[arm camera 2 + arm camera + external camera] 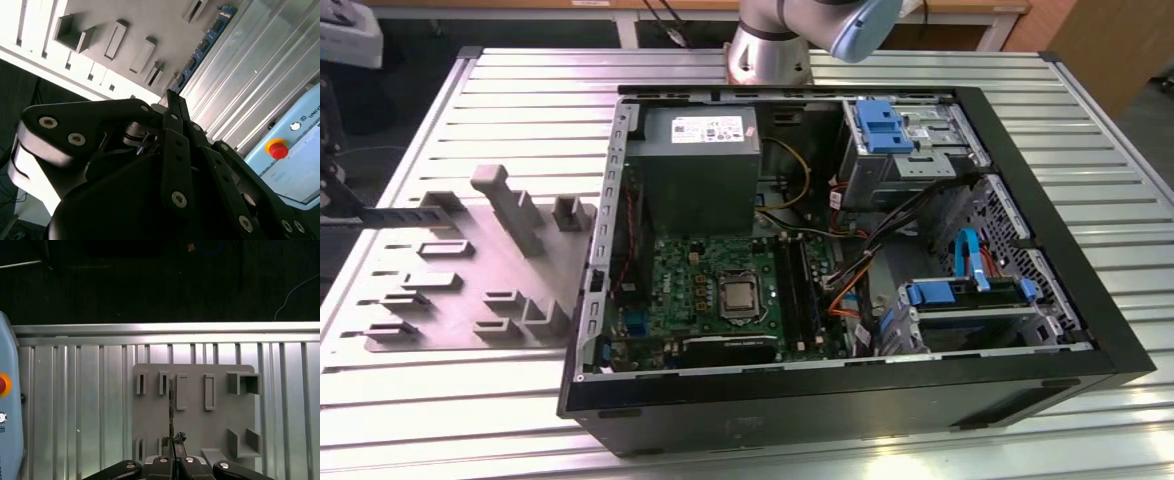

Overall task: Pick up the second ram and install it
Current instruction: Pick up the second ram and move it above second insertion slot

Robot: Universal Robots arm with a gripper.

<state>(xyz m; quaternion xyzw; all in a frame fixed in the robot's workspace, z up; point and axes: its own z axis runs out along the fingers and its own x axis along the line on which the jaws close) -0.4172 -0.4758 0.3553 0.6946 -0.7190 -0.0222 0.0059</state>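
Ribbed worktop (pixel 454 150), open PC case (pixel 1107 330) on it, grey parts tray (pixel 200 425) alongside. Gripper (pixel 172 98) high over tray, jaws pinched shut on second ram (pixel 204 45), held by its end. My call: keep stick square, match black slots (pixel 798 290), press 2 ends evenly.

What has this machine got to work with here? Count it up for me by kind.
Computer case: 1
Grey tray: 1
Ram, gripped in the hand: 1
Total: 3
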